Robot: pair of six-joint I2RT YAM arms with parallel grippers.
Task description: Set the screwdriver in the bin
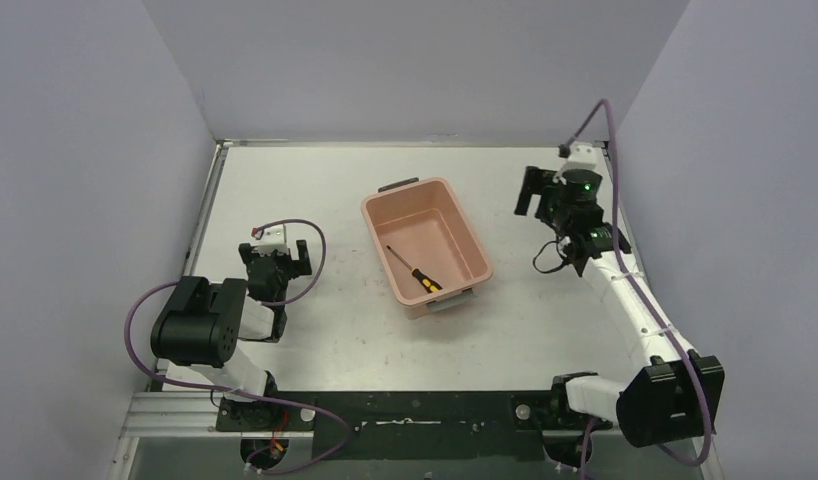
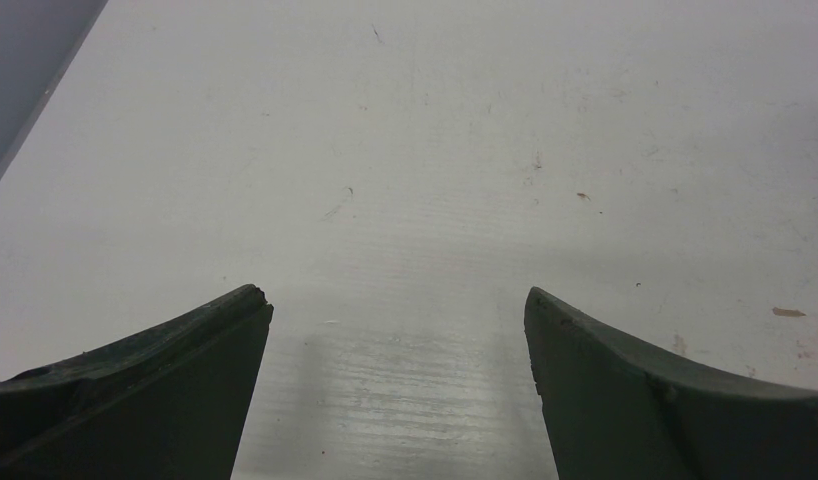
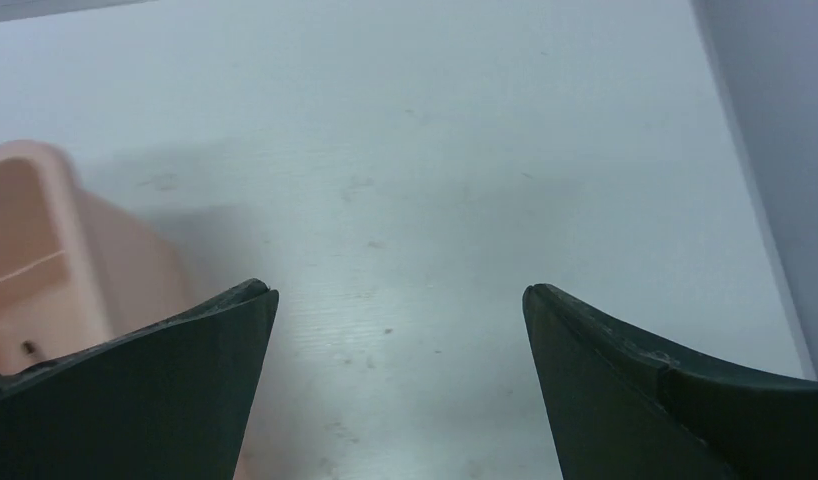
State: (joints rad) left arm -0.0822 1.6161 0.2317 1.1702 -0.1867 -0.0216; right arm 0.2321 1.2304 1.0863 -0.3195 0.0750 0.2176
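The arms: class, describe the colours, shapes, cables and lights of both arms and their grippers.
Both the left arm and right arm have white links, bulky black joint housings and a looping purple cable. Small green lights glow near the right wrist. The left gripper and right gripper each have two dark, wedge-shaped fingers.

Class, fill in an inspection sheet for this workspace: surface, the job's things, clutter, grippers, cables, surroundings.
Surface: white table, faint scuffs and specks.
Job's things: screwdriver lies diagonally on the floor of the pink bin, handle toward the near end.
Clutter: nothing seen.
Grippers: left gripper and right gripper both open, empty, over bare table.
Cables: purple cables loop along both arms, clear of the bin.
Surroundings: plain walls on three sides.
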